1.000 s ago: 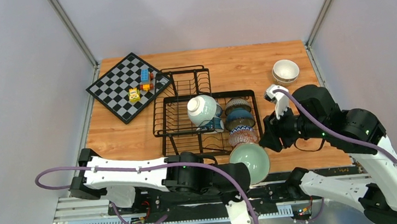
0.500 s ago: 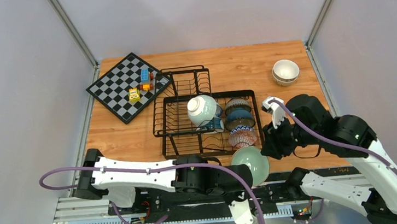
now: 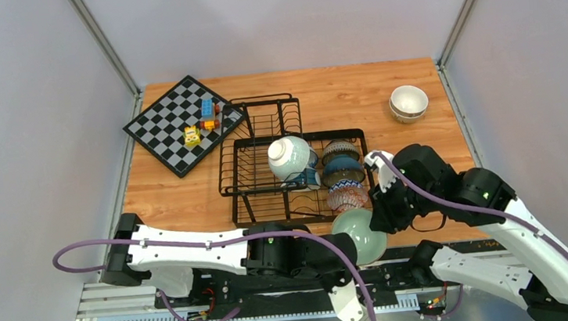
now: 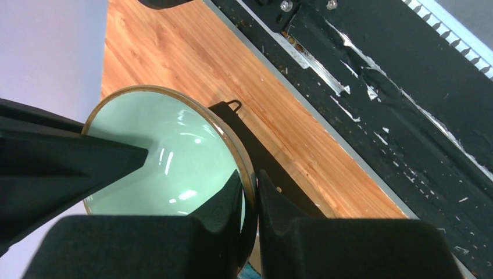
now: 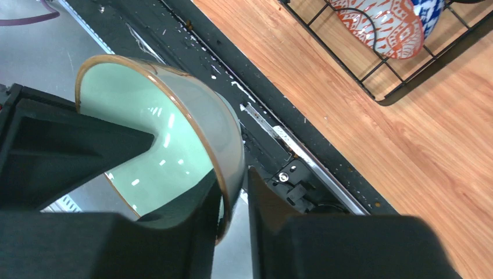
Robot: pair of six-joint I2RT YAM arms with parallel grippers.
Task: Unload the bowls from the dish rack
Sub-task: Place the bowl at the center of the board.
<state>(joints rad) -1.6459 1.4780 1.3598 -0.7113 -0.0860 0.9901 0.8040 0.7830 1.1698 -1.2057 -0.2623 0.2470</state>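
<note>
A pale mint green bowl [image 3: 360, 232] [image 4: 163, 168] [image 5: 157, 128] hangs tilted over the table's near edge, in front of the dish rack [image 3: 225, 174]. My left gripper [image 3: 344, 247] [image 4: 250, 180] is shut on its brown rim. My right gripper [image 3: 376, 214] [image 5: 234, 174] straddles the rim on the other side, one finger inside and one outside, with a thin gap still showing. A cream-white bowl [image 3: 290, 157], a brownish bowl [image 3: 340, 150], a dark blue bowl [image 3: 342, 170] and a red-pink patterned bowl [image 3: 347, 195] [image 5: 383, 23] stand in the rack.
Two cream bowls [image 3: 409, 103] are stacked at the table's far right. A chessboard [image 3: 164, 133] with toy blocks [image 3: 202, 121] lies at the far left, touching the rack's taller back section [image 3: 264, 111]. The black base rail [image 4: 372, 75] runs just under the held bowl.
My right gripper has swung left and nearer onto the mint bowl's rim, and its jaws have narrowed. The left gripper and bowl have stayed almost still.
</note>
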